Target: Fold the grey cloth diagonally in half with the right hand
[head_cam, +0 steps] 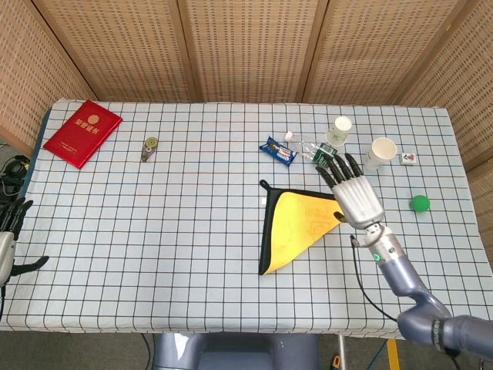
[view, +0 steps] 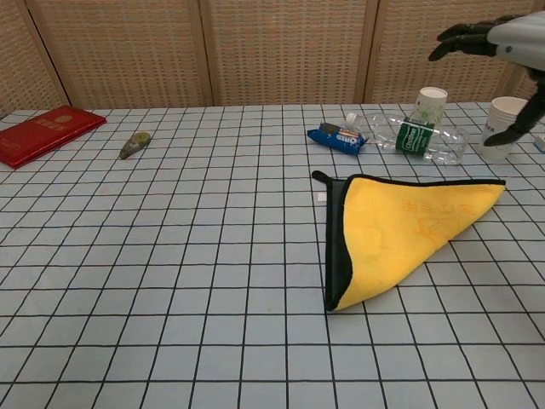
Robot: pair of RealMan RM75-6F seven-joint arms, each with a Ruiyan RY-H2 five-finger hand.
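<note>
Looking down from the head view, the folded cloth (head_cam: 296,227) lies as a triangle on the checked tablecloth (head_cam: 154,231), yellow face up with a dark border along its left edge and a small loop at the top corner. The right hand (head_cam: 354,193) hangs over the cloth's right corner, back toward the camera, fingers spread and holding nothing. Behind it lie a clear plastic bottle (head_cam: 320,154) on its side, a blue snack packet (head_cam: 277,151), and two paper cups (head_cam: 339,129) (one just behind the bottle, the other further right). A white tile (head_cam: 410,159) and a green ball (head_cam: 419,203) sit near the right edge. A red booklet (head_cam: 82,132) and a small grey-green object (head_cam: 150,148) rest far left. The left hand (head_cam: 9,239) shows at the frame's left edge, off the table, fingers apart and empty.

From the chest view, the cloth (view: 400,234) lies flat, its long top edge running right from the loop. The right hand (view: 502,51) is raised well above the table at the upper right, fingers extended, apart from the cloth. The bottle (view: 413,136), snack packet (view: 338,136) and cups (view: 430,104) stand behind the cloth; the booklet (view: 43,132) lies far left.
</note>
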